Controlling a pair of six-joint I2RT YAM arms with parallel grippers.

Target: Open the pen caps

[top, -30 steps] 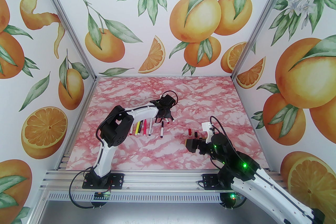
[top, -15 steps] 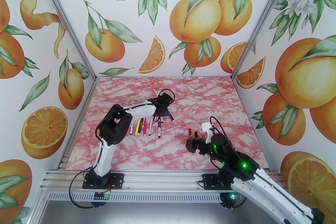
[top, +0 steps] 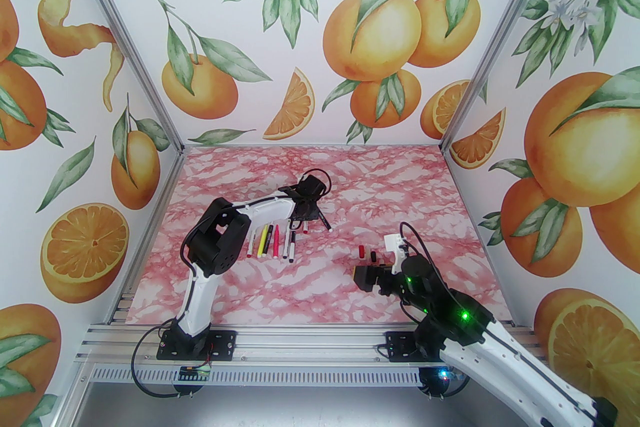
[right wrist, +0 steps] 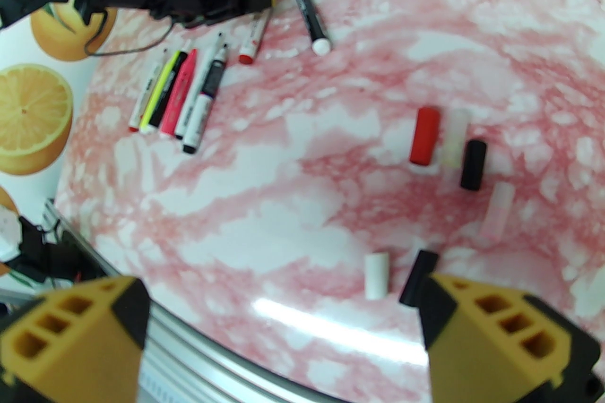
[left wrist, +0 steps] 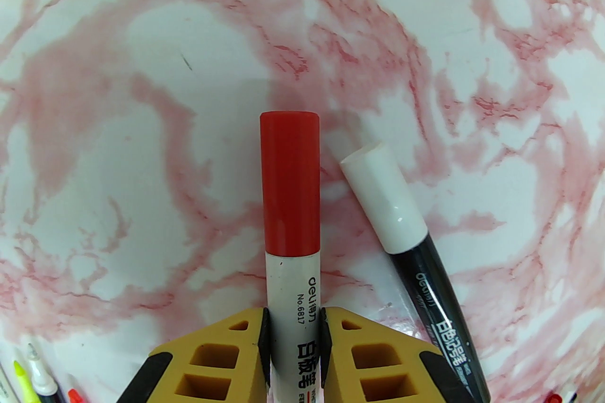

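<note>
My left gripper [left wrist: 293,321] is shut on the white barrel of a marker, whose red pen cap [left wrist: 290,184] sticks out past the fingertips, low over the table. Just right of it lies a black marker with a white cap [left wrist: 383,198]. From above, the left gripper [top: 304,215] sits at mid-table behind the marker row. My right gripper [right wrist: 283,344] [top: 367,276] stands open near the front right. Before it lie several loose pen caps: red [right wrist: 424,135], black [right wrist: 473,164], white [right wrist: 376,276], another black [right wrist: 418,276] and two clear ones.
A row of several uncapped markers [top: 272,242] [right wrist: 175,98] lies left of centre, close to the left arm's elbow [top: 217,240]. The pink marbled table [top: 320,295] has bare room in the middle, front and back. Printed walls close the sides and back.
The left gripper has closed onto the red-capped marker and shifted a little back and left. A white-and-black marker has slid left and now lies beside the row. The right arm is still.
</note>
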